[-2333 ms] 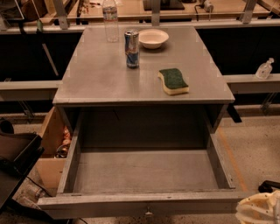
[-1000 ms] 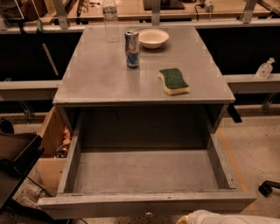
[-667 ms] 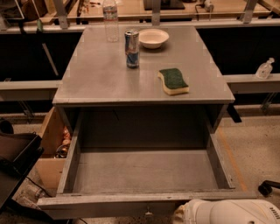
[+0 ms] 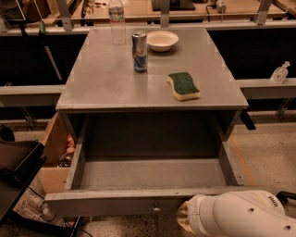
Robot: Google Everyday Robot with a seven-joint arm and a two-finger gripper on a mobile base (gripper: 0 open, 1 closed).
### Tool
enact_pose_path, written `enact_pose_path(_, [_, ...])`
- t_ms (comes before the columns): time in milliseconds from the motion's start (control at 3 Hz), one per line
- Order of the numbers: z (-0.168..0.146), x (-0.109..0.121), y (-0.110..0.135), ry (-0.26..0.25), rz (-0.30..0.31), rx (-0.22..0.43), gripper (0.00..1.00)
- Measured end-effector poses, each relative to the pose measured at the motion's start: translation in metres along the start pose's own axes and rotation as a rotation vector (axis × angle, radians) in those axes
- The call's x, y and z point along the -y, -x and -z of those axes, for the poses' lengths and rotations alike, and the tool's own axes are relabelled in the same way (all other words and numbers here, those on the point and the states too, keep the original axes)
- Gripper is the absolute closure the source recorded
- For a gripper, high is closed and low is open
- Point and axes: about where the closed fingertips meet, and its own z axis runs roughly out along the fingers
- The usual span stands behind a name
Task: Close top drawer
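The grey cabinet top (image 4: 115, 78) fills the middle of the frame. A clear bottle (image 4: 117, 21), a can (image 4: 139, 51) and a white bowl (image 4: 162, 40) stand at its far end, and a green sponge (image 4: 183, 85) lies toward the right.

Below it the top drawer (image 4: 115, 201) is pulled most of the way out across the lower half of the frame, its inside bare. My gripper (image 4: 185, 217) is at the bottom edge, on the left end of my white arm (image 4: 240, 217). It sits low against the drawer front, just right of the small knob (image 4: 156, 209). I cannot tell whether it is spread or closed.

I think the main risk is pushing off-centre. I am right of the knob, so a shove from here could skew the wide drawer on its runners and jam it half shut. I am also low on the front and might slide under its lower edge instead of pressing it. A hard slam could shake the top and tip the tall bottle or the can.

At the left, an open cardboard box (image 4: 55, 143) sits beside the cabinet, with a dark bin-like thing (image 4: 18, 162) below it. Speckled floor (image 4: 268, 157) shows at the right. A small pump bottle (image 4: 279, 72) stands on a ledge at the right edge, and a wooden bench (image 4: 208, 11) runs along the top.
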Motion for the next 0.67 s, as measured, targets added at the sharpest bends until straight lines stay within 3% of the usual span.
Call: enact_pose_path(667, [-0.01, 0.045, -0.003, -0.048, -0.013, 0.005, 1.0])
